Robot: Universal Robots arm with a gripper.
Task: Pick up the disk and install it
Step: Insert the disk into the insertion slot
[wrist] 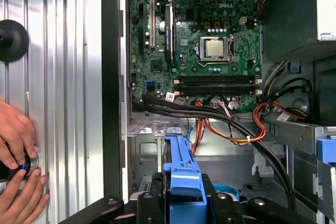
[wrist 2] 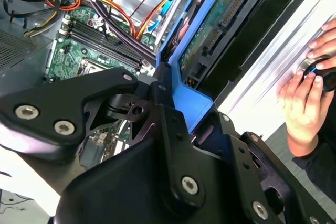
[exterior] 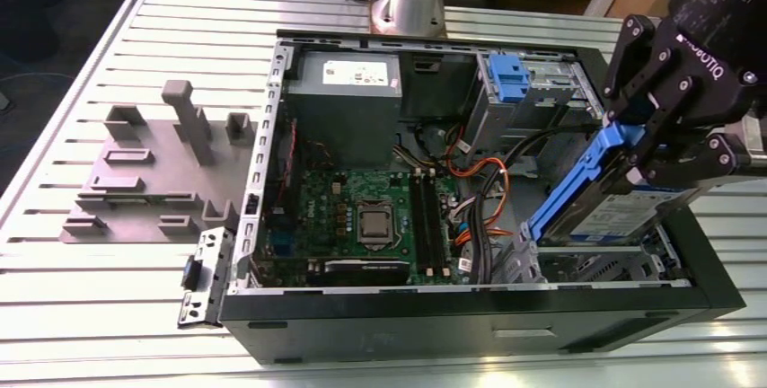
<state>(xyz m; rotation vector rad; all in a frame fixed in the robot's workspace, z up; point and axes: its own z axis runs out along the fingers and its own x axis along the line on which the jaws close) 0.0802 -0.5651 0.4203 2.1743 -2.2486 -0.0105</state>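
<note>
Holding the disk (exterior: 613, 213) tilted at the case's corner

Found at three o'clock in the exterior view: the gripper (exterior: 653, 144), closed narrow on the disk's blue side rail, with black fingers (wrist: 148, 209) pressed to either side of it in the first wrist view. Held slanted — upper end in the jaws, lower end down inside the open computer case (exterior: 480, 321) toward four o'clock, white-and-blue label showing. Just beside it, toward the centre, a bundle of orange and black cables (exterior: 470, 177); then the green motherboard (exterior: 359, 213) at the middle, and the grey power supply (exterior: 348, 92) at twelve o'clock. Near one o'clock, a small blue latch piece (exterior: 509, 78). Well apart at nine o'clock, outside the case, a grey fixture block (exterior: 144, 172) on the slatted metal table (exterior: 72, 316). In both wrist views, a person's hands (wrist: 16, 150) (wrist 2: 299, 103) on the table just beside the case wall — fingertips on a small dark object (wrist: 23, 167).
</note>
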